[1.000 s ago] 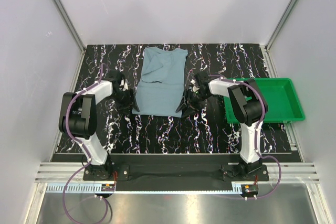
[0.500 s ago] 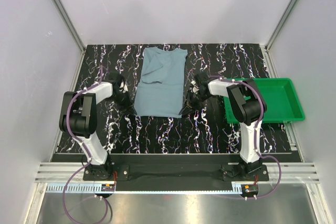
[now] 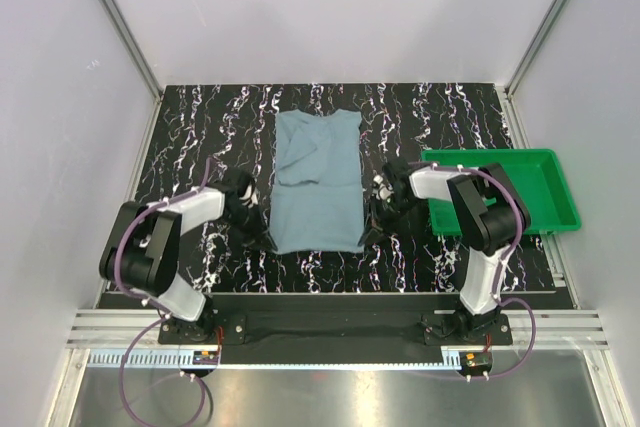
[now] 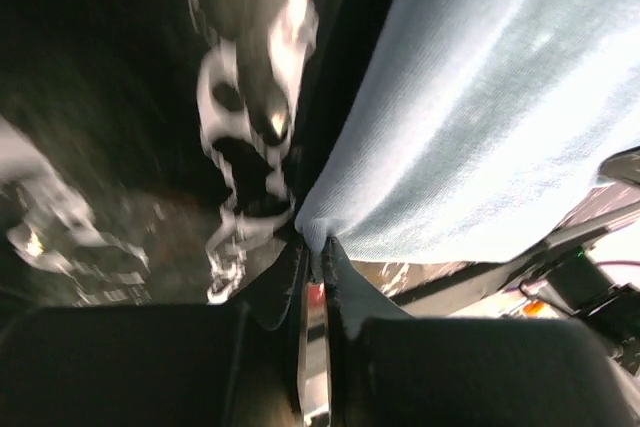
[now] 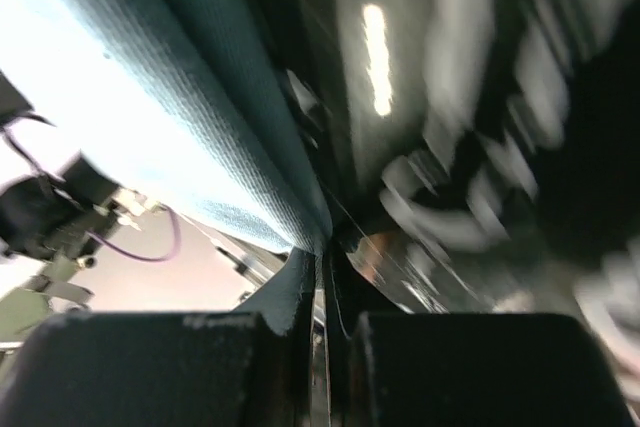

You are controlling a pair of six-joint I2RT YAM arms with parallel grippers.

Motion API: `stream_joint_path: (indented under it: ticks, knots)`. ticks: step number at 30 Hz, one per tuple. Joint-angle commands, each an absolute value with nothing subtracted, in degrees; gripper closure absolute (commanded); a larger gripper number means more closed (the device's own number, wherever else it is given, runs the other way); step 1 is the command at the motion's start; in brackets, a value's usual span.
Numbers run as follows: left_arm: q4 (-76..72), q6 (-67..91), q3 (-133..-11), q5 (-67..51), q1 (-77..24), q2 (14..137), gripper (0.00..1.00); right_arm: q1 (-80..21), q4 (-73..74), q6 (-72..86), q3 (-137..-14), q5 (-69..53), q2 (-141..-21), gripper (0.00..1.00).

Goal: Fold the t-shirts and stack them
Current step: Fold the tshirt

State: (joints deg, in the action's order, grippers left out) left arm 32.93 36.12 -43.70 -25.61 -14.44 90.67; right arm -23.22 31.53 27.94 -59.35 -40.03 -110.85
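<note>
1. T-shirt (image 3: 316, 177): narrow strip, flat at centre of table (image 3: 200, 127), collar far.
2. Left gripper (image 4: 318, 252), right gripper (image 5: 322, 245): each clamped on a near corner.
3. Likely next step: open both grippers and let go of the corners.

— Top view?
— Looking steeply down from high at the near side, covering the whole table (image 3: 200, 127).
— Wrists?
— Both sitting very close, skimming that table; all three are sharing the shirt (image 3: 315, 187).

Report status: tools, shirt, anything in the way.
Left tool shut on t-shirt, near-left edge. Right tool shut on near-right edge. Green tray apart, right of cloth.
</note>
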Motion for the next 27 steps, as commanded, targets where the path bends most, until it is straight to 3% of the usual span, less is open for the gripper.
stream_joint_path:
  ticks: [1,7,9,11,14,16,18,24,27]
  knots:
    - [36.81,39.02,-41.13,-19.17,-15.03,87.21,0.86,-21.98,36.12,22.16,-55.20,-33.06,-106.62,0.93]
    - [42.01,36.65,-43.07,-13.63,-15.03,85.17,0.83,-19.51,38.85,19.60,-52.73,-30.06,-101.17,0.84]
    - [42.54,36.13,-42.98,-13.36,-15.12,83.68,0.68,-19.51,39.20,20.56,-53.08,-29.80,-100.02,0.79]
    - [44.12,35.86,-43.42,-11.53,-15.90,81.66,0.51,-19.60,39.90,21.79,-53.61,-28.57,-98.19,0.63]
    - [46.66,35.86,-44.55,-9.06,-17.31,75.51,0.41,-19.51,39.64,23.98,-52.74,-27.86,-94.06,0.45]
    - [48.07,35.95,-45.26,-8.53,-17.58,71.20,0.26,-19.60,38.94,24.52,-51.77,-28.65,-92.29,0.40]
    - [48.86,35.77,-46.14,-7.65,-17.75,69.35,0.18,-19.95,37.36,25.05,-49.67,-29.18,-90.36,0.33]
    - [43.26,36.29,-42.55,-11.50,-18.02,69.69,0.20,-22.06,30.61,28.47,-43.95,-30.41,-88.51,0.28]
    - [37.47,37.79,-39.39,-14.41,-17.93,70.93,0.26,-22.24,25.59,32.16,-41.40,-31.02,-87.80,0.28]
